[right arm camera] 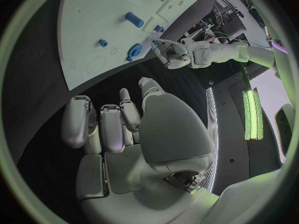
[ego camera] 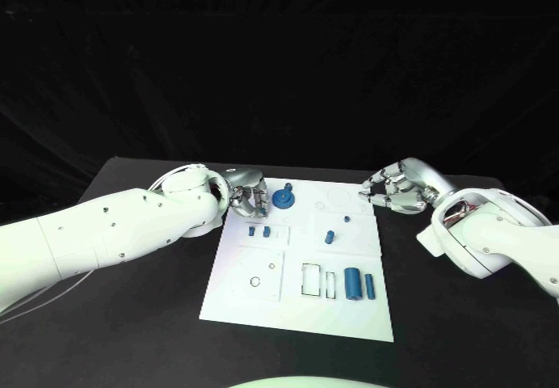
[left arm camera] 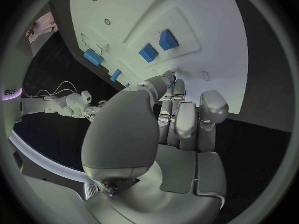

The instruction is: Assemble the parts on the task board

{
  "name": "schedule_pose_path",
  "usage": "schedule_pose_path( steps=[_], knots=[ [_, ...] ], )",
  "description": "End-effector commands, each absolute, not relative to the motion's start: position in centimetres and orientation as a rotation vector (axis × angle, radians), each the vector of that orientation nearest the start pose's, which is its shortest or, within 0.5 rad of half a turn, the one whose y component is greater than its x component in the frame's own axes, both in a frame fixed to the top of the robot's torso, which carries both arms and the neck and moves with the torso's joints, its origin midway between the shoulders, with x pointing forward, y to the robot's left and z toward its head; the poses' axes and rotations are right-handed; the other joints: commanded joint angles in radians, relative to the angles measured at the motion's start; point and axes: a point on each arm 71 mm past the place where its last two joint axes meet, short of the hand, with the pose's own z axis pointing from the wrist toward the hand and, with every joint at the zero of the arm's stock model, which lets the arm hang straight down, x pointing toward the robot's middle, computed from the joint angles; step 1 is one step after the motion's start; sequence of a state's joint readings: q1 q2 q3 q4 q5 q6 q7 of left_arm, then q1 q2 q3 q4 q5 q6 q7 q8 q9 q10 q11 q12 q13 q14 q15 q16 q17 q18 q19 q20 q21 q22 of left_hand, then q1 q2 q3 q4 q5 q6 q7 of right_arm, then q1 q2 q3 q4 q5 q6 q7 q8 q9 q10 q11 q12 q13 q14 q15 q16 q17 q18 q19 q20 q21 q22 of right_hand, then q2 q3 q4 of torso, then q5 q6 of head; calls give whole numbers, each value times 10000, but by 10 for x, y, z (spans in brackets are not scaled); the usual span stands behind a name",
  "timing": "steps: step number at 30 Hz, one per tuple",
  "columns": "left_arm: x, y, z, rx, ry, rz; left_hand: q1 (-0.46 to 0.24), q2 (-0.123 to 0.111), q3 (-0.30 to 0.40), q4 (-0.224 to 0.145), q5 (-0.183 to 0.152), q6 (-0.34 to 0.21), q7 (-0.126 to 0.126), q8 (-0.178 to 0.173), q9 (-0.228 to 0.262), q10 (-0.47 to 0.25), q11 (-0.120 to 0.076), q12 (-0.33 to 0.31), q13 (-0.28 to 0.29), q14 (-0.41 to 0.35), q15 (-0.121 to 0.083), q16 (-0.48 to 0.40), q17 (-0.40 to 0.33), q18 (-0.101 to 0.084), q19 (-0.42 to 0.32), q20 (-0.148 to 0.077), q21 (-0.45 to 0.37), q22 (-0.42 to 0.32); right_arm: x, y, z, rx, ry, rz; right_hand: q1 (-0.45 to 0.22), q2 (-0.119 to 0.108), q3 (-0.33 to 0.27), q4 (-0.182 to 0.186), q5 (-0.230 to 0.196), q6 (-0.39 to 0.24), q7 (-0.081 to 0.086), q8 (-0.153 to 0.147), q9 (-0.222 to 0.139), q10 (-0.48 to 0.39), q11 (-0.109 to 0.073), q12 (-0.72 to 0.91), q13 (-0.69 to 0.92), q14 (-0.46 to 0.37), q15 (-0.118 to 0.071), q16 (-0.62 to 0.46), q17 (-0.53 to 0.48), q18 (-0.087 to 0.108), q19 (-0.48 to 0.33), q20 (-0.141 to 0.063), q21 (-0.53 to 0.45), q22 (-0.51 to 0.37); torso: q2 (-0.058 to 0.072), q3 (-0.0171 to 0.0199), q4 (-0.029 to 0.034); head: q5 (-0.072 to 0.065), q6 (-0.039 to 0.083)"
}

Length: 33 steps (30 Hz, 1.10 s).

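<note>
White, the task board (ego camera: pixel 245 299) lies mid-desk (ego camera: pixel 140 323). Near its front edge lie two blue cylinders (ego camera: pixel 352 285) on their sides beside outlined slots; farther back, two small blue blocks (ego camera: pixel 258 231) and a blue peg (ego camera: pixel 329 237). At the far edge, the left hand (ego camera: pixel 247 200) hovers beside a blue round part (ego camera: pixel 284 198), whether grasping I cannot tell; the right hand (ego camera: pixel 392 192) is curled, holding nothing.

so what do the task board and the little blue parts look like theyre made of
The task board looks like matte white plastic or painted sheet: flat, even, no glare. The blue parts look like moulded or printed plastic: uniform colour, dull sheen. Neither can be confirmed from the look alone.
</note>
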<state>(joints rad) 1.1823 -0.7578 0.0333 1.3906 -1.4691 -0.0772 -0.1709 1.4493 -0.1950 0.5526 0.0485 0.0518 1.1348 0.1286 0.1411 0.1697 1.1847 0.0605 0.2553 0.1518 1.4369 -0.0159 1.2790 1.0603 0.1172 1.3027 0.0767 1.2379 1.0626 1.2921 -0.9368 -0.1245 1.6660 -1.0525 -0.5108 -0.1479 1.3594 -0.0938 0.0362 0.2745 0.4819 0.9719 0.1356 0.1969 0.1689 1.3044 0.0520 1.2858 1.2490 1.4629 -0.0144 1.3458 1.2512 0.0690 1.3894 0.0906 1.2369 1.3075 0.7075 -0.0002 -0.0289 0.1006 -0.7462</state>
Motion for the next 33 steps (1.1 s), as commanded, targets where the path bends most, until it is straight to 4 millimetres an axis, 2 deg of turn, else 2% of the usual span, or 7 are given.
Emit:
schedule_pose_path(
  steps=[1,12,21,33],
  knots=[
    [514,197,-193,1606,18836,-5313,-122,-3,-10,-43,-7,62,-24,-50,-2,61,-25,-49,-7,24,-8,-15,-8,-65,92,1,26,9,467,-217,-159,2754,16288,7843,5,39,34,2,47,-22,6,36,2,27,4,34,10,373,-72,-53,2,76,38,-39,-62,583,-3,4,4,-9,-13],
    [517,192,-196,1654,18904,-5344,-122,-3,-10,-43,-7,62,-24,-50,-2,61,-25,-49,-7,24,-8,-15,-8,-65,92,1,26,9,467,-217,-160,2740,16293,7862,5,39,34,2,47,-22,6,36,2,27,4,34,10,373,-72,-53,2,76,38,-39,-62,583,3,-5,-4,-1,-30],
    [517,187,-197,1723,18913,-5464,-141,-9,-12,-41,-7,69,-26,-59,-6,69,-26,-64,-8,19,-9,-27,-32,-63,86,0,21,1,467,-216,-160,2734,16296,7873,5,39,34,2,47,-22,6,36,2,27,4,34,10,373,-72,-53,2,76,38,-39,-62,583,-5,5,-2,0,-44],
    [517,189,-199,1753,19245,-5262,-155,2,-4,-41,-6,93,-34,-64,-8,93,-33,-79,-8,-4,-12,-79,-128,-63,82,0,20,-1,467,-217,-160,2741,16297,7862,5,39,34,2,47,-22,6,36,2,27,4,34,10,373,-72,-53,2,76,38,-39,-62,583,-5,1,6,-8,-59]
  ],
)
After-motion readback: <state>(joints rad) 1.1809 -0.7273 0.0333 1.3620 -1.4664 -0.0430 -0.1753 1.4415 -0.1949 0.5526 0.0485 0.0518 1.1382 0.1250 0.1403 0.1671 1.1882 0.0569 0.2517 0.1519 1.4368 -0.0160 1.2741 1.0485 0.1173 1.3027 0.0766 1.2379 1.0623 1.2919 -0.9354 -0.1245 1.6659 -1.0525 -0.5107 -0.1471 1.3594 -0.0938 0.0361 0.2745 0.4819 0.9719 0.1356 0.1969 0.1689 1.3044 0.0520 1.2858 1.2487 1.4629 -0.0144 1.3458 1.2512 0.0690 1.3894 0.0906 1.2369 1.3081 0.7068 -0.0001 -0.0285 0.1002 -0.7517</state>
